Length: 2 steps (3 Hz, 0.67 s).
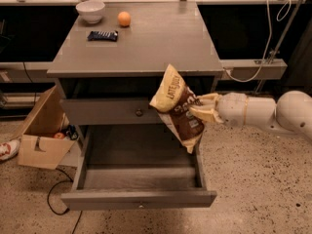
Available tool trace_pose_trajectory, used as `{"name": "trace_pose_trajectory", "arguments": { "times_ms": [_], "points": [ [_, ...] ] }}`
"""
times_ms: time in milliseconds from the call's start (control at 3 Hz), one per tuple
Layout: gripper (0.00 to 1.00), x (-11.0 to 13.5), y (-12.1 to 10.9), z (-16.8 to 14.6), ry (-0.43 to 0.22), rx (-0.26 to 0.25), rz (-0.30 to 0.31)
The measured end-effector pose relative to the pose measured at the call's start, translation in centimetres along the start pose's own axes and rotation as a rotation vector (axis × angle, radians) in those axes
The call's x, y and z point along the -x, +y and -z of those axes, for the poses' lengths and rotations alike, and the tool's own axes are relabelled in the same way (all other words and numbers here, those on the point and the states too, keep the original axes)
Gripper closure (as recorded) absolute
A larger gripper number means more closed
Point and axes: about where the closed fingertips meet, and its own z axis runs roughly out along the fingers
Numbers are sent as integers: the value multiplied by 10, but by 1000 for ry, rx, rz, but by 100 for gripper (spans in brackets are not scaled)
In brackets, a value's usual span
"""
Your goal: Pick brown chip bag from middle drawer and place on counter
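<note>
The brown chip bag [178, 107], dark brown with cream-yellow ends, hangs tilted in the air in front of the cabinet's right side, above the right part of the open middle drawer [139, 174]. My gripper [200, 109] reaches in from the right on a white arm and is shut on the bag's right edge. The drawer is pulled out and its inside shows nothing in it. The counter [156, 43] is the grey top slab just above and behind the bag's upper end.
On the counter's far left stand a white bowl [90, 10], an orange [124, 18] and a dark-blue candy bar wrapper [102, 35]. The upper drawer [112, 112] is closed. An open cardboard box [43, 130] sits on the floor at left. A cable [58, 199] lies by the drawer's left corner.
</note>
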Motion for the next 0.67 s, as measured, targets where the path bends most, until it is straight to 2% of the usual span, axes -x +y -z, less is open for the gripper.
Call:
{"name": "trace_pose_trajectory", "arguments": {
  "times_ms": [333,667],
  "points": [
    [100,80,-32,-8,-84,-68,137],
    [100,158,-89,-32,-85,-141,237]
  ]
}}
